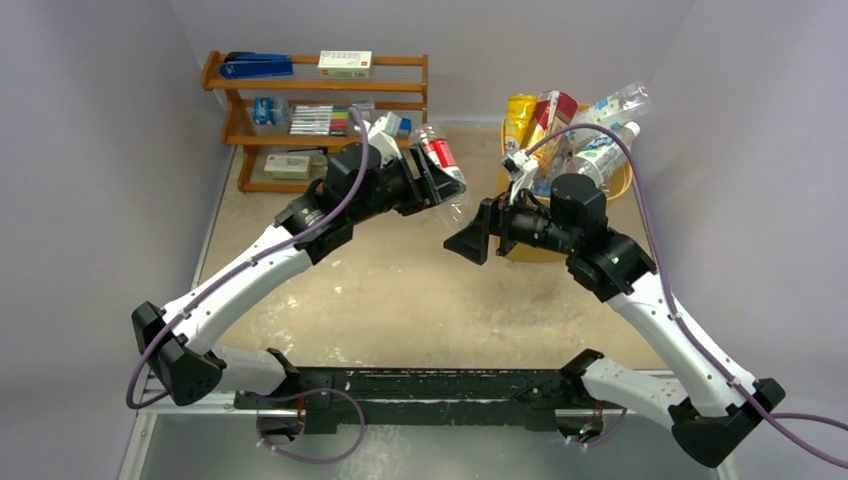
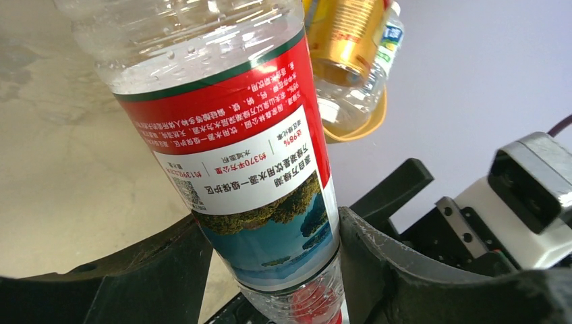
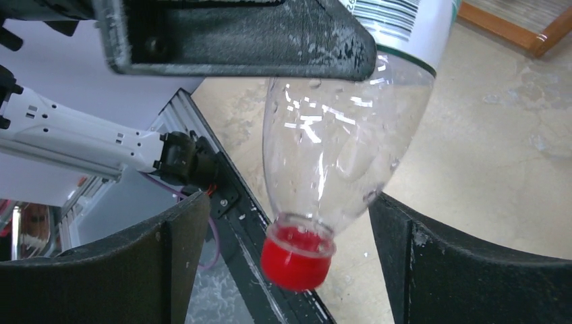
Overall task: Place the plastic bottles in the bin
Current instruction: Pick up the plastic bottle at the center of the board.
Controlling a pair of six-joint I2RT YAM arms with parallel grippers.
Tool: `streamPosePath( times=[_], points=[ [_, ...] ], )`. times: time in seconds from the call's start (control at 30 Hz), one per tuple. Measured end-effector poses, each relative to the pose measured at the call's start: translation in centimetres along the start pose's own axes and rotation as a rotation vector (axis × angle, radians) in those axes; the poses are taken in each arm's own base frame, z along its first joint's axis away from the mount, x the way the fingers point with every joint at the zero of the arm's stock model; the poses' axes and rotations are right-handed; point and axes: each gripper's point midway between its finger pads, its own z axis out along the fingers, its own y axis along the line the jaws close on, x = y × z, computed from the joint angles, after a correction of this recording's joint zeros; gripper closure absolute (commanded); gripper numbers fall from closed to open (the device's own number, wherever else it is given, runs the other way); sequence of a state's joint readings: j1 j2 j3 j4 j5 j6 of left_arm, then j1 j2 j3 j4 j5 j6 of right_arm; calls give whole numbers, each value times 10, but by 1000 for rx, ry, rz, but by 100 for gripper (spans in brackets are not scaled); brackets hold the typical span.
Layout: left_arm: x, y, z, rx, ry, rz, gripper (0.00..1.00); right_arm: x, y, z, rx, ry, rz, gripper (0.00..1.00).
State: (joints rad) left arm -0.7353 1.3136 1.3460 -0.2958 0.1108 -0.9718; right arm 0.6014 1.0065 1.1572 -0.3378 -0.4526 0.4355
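Note:
My left gripper (image 1: 432, 178) is shut on a clear bottle with a red label (image 1: 443, 163) and holds it in the air, cap end toward the right arm. In the left wrist view the bottle (image 2: 249, 148) sits between both fingers of the left gripper (image 2: 270, 226). My right gripper (image 1: 468, 240) is open. In its own view the bottle's neck and red cap (image 3: 297, 256) hang between the spread fingers of the right gripper (image 3: 287, 202), touching neither. The yellow-orange bin (image 1: 622, 180) stands at the back right, heaped with several bottles (image 1: 600, 150). Its rim (image 2: 367, 125) shows behind the held bottle.
A brown wooden shelf rack (image 1: 320, 90) with marker pens, a blue stapler and small boxes stands at the back left. The black base rail (image 1: 420, 400) runs along the near edge. Grey walls close in on both sides.

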Motion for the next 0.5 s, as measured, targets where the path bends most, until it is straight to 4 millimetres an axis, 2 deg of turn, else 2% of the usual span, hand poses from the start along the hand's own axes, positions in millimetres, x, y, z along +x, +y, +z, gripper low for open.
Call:
streamPosePath(
  times=[0.17, 0.27, 0.4, 0.5],
  points=[
    [22, -25, 11, 27, 28, 33, 38, 10, -7, -8, 43, -8, 27, 22],
    [33, -29, 18, 25, 42, 49, 38, 18, -12, -13, 77, 0, 47, 40],
    [41, -37, 25, 27, 46, 68, 38, 29, -18, -20, 115, 14, 90, 50],
    [45, -42, 29, 28, 42, 78, 37, 33, -20, -26, 136, 9, 112, 65]
  ],
)
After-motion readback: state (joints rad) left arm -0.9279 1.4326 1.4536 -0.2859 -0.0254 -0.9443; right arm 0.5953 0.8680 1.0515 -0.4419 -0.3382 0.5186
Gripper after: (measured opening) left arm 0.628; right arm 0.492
